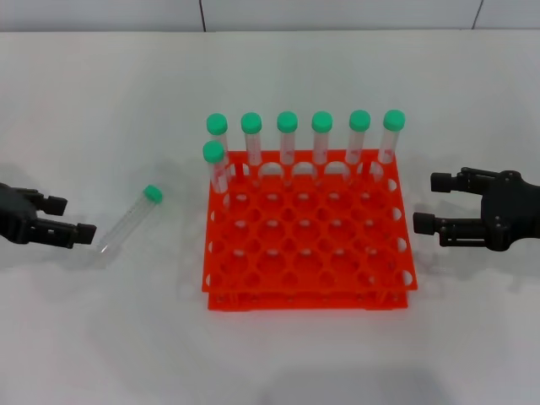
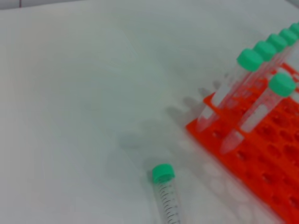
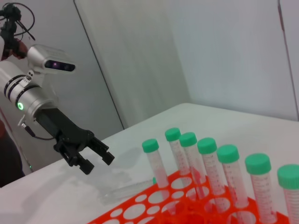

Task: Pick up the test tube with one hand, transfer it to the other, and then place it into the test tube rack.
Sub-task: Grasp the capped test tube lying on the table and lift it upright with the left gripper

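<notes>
My left hand hangs open at nine o'clock of the test tube rack, fingers just short of the test tube lying on the table. My right hand waits open at three o'clock. I judge this the pickup step: next I must close around the tube.

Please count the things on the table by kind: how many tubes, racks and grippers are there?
Tubes standing in the rack: 7
Tube lying on the table: 1
Rack: 1
Grippers: 2, left gripper and right gripper
Total: 11

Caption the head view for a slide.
Open left gripper beside the lying clear green-capped test tube; open right gripper waits right of the orange-red rack.
</notes>
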Motion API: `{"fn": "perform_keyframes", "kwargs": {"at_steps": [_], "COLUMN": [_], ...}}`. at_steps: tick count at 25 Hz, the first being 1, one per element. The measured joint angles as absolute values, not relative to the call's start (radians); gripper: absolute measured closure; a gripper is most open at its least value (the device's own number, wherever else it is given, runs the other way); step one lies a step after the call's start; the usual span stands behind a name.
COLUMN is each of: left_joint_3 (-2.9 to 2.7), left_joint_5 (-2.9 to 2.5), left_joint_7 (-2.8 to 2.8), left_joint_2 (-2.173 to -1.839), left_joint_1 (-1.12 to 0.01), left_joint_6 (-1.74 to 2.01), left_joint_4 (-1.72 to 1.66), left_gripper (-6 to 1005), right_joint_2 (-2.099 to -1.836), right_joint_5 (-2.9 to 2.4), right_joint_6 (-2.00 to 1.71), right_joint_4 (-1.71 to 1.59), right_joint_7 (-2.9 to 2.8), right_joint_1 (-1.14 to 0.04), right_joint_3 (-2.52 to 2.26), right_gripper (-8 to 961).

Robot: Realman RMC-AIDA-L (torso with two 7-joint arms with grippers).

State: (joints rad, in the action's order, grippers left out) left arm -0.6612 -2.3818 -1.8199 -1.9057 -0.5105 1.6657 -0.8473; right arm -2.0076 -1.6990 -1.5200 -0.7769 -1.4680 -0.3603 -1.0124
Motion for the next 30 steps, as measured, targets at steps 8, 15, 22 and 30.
{"fn": "perform_keyframes", "kwargs": {"at_steps": [8, 15, 22, 30], "left_joint_3": [-0.665, -0.667, -0.684, -0.72], "left_joint_5": [-2.513, -2.547, -2.552, -2.578], "left_joint_7": [-1.887, -1.937, -1.934, -1.942], "left_joint_2": [-1.926, -1.935, -1.955, -1.957], "left_joint_1": [-0.576, -0.613, -0.625, -0.622], "left_joint_6": [1.636, 1.588, 1.583, 1.586], "left_joint_4": [-0.85, -0.803, -0.787, -0.787], "left_gripper": [188, 198, 208, 220], "right_joint_2": [-2.009, -2.009, -2.009, -2.009], "right_joint_5": [-1.67, -1.658, -1.658, -1.658], "right_joint_6": [-1.517, -1.517, -1.517, -1.518], "right_joint_4": [-0.775, -0.775, -0.775, -0.775], "right_joint_7": [-1.467, -1.463, -1.462, -1.461], "right_joint_1": [-0.363, -0.364, -0.364, -0.362], "right_joint_3": [-1.019, -1.022, -1.021, -1.02], "right_gripper": [110, 110, 109, 109]}}
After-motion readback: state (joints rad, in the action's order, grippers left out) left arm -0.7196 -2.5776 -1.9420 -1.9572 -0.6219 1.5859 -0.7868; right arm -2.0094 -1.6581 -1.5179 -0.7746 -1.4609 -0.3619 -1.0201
